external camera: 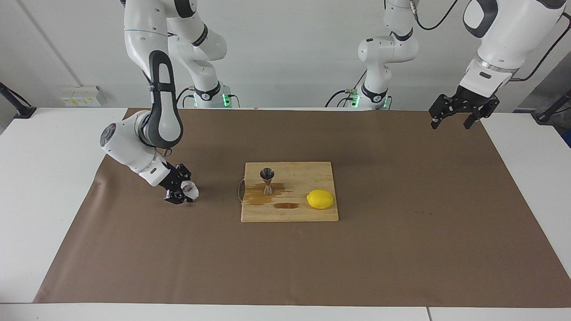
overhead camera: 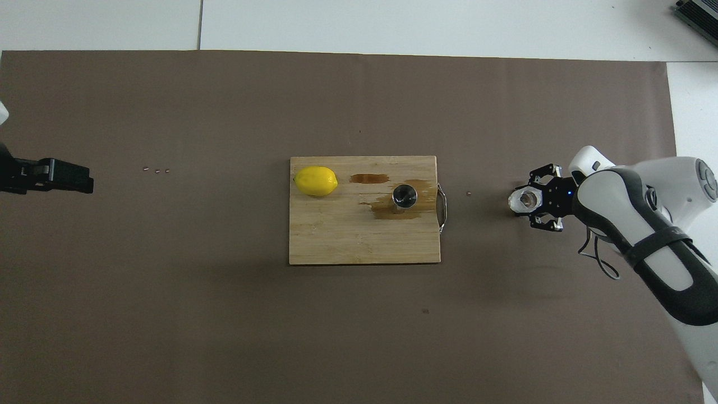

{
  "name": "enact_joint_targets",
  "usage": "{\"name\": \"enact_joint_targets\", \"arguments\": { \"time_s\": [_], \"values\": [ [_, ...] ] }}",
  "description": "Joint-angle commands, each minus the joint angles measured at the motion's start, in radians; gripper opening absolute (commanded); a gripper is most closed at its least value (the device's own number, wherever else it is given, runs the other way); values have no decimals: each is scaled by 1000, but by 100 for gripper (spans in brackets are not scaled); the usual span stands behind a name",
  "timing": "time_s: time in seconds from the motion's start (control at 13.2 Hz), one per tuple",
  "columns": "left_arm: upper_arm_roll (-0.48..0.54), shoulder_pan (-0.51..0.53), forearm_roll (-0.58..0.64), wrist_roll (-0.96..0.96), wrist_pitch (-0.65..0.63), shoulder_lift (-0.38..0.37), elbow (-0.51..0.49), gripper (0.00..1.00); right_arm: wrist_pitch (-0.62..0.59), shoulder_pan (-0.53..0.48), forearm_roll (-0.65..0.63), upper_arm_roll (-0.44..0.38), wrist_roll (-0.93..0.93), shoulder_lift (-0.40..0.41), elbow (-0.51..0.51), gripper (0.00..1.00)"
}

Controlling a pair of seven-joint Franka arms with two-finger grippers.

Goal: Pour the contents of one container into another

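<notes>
The left gripper is cut off at the overhead view's edge, jaws apart and holding nothing, waiting above the brown paper that covers the white bench. The right gripper, low over the paper, has its jaws closed around the knobbly cup. The jigger stands upright, mouth up, on a stained chopping board beside a lemon.

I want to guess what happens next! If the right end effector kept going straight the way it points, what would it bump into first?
Probably the brown paper on the bench. The right end effector, around the cup, points mostly down at it. Its height is hard to judge.
</notes>
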Motion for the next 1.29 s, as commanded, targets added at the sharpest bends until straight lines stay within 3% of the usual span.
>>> {"name": "enact_joint_targets", "arguments": {
  "time_s": [0.0,0.23,0.61,0.76,1.21],
  "values": [
    [-3,7,6,-12,-17,-24,-22,100,21,38,23,4,66,-40,3,57],
    [-3,7,6,-12,-17,-25,-22,100,21,101,-32,1,199,-68,6,57],
    [-3,7,6,-12,-17,-25,-22,100,-4,214,-294,3,555,-113,71,57],
    [-3,7,7,-12,-17,-24,-22,100,-42,242,-396,7,670,-131,102,57],
    [-3,7,6,-14,-17,-25,-22,100,-185,340,-537,10,903,-129,233,57]
  ]
}}
